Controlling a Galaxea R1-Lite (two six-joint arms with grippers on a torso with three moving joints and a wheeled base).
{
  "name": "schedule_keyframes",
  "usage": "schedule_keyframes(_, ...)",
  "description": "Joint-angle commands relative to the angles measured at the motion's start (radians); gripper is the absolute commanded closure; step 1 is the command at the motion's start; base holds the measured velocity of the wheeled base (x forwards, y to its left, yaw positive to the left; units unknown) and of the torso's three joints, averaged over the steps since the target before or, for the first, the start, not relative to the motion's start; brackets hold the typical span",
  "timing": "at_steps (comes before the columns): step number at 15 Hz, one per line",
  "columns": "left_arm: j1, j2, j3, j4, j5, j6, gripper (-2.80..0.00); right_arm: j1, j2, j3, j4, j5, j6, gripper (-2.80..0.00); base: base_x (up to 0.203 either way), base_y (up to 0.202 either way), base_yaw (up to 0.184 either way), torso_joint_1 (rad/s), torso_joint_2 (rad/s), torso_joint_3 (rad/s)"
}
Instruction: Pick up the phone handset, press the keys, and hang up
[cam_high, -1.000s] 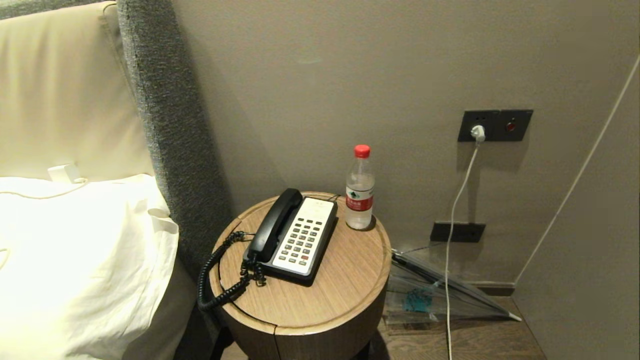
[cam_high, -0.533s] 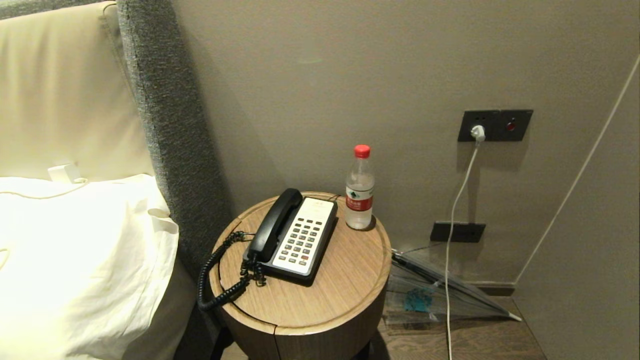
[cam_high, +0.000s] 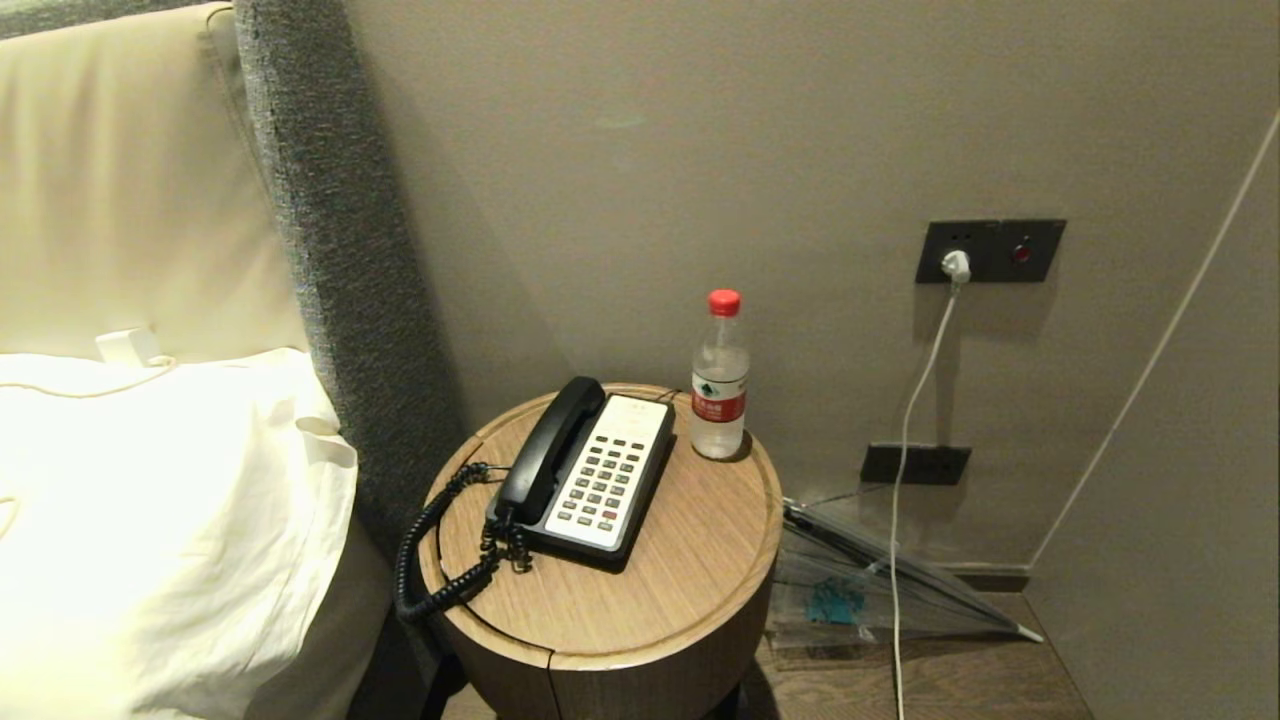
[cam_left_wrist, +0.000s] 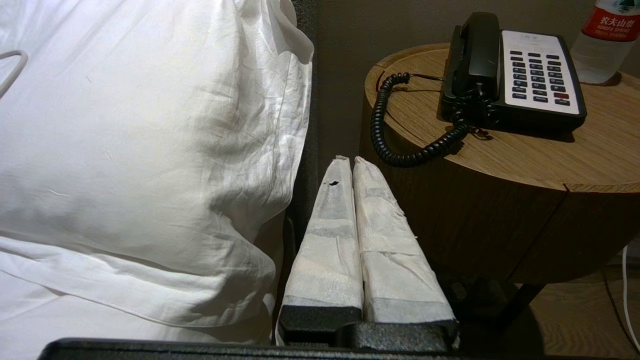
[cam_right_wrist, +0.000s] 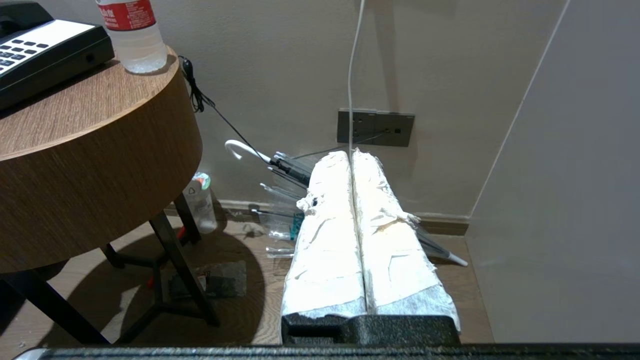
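Phone handset (cam_high: 548, 447) cradled on round wooden table (cam_high: 660, 590) beside bed (cam_high: 150, 520).

Nothing visibly changed: the phone handset (cam_high: 548, 449) rests on its cradle as before, apparently untouched.

I read "农夫山泉" in white on the red label of the water bottle (cam_left_wrist: 607, 37); the phone keys are too small for me to read.
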Motion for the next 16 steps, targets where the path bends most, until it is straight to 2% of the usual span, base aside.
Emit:
schedule_keyframes(1,0.0,0.0,0.0,0.0,0.0,-0.001,0.0,0.0,0.002,0.002,-0.001,0.0,0.0,0.0,0.0,0.0,0.0,0.0,0.0,0.0)
schedule_keyframes(16,0.0,0.0,0.0,0.0,0.0,0.001,0.0,0.0,0.002,0.002,-0.001,0.0,0.001,0.0,0.0,0.0,0.0,0.0,0.0,0.0)
